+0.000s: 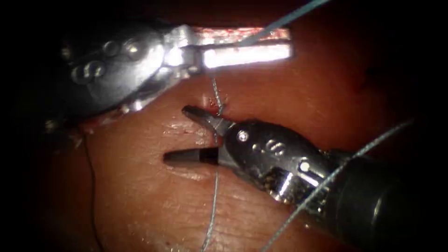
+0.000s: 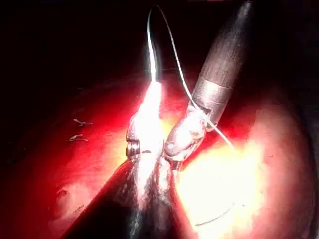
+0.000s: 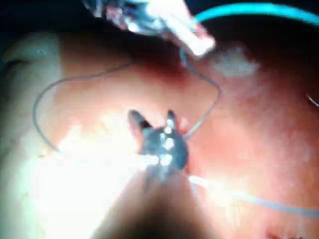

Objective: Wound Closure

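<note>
Two strands of thread point(image 1: 215, 95) meet at a twisted knot over the cut point(image 1: 205, 100) in the tissue point(image 1: 154, 205): one short twisted length rises from the knot to the left pincer point(image 1: 247, 44), and another runs down from the right pincer point(image 1: 179, 135) across the tissue toward the lower edge of the endoscope view. No needle can be made out in any picture. A blue-grey length of thread leaves the left pincer toward the upper right, and the jaws there lie close together, gripping that thread where it crosses them. The right pincer stands open just beside the knot, one jaw pointing at the stitch and touching the thread near it, the other jaw spread apart lower down over the tissue on the left of the cut; it holds nothing. Another length of thread drapes over the right arm's wrist and shaft. A thin dark thread end point(image 1: 91, 186) trails down the tissue well to the left. In the right wrist view the open jaws point(image 3: 152, 119) show spread above the lit tissue, thread curving beside them.
</note>
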You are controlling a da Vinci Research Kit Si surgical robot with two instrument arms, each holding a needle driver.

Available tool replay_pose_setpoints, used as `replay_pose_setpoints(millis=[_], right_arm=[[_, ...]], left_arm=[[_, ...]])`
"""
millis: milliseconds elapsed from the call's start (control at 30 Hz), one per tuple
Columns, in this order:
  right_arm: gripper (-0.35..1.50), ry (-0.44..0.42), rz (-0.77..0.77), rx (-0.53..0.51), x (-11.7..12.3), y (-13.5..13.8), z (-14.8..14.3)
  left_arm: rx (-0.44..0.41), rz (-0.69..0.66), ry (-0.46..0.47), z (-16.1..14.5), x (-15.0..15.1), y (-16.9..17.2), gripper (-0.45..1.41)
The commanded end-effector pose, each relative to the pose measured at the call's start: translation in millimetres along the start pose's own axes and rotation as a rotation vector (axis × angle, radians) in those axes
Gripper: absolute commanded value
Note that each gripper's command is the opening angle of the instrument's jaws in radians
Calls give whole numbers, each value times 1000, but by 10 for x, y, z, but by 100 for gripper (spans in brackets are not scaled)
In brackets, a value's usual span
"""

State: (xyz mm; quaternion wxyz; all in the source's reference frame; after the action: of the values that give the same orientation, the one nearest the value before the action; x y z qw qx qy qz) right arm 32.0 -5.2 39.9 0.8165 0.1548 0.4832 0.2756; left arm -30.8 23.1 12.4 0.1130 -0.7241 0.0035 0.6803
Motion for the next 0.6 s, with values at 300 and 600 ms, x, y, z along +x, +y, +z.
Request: replay_pose_setpoints(millis=[300, 600], right_arm=[[88, 97, 2, 59, 12, 20, 25], [81, 211, 23, 136, 43, 69, 18]], left_arm=[[7, -33, -8, -4, -19, 41, -45], [3, -58, -10, -13, -36, 83, -45]])
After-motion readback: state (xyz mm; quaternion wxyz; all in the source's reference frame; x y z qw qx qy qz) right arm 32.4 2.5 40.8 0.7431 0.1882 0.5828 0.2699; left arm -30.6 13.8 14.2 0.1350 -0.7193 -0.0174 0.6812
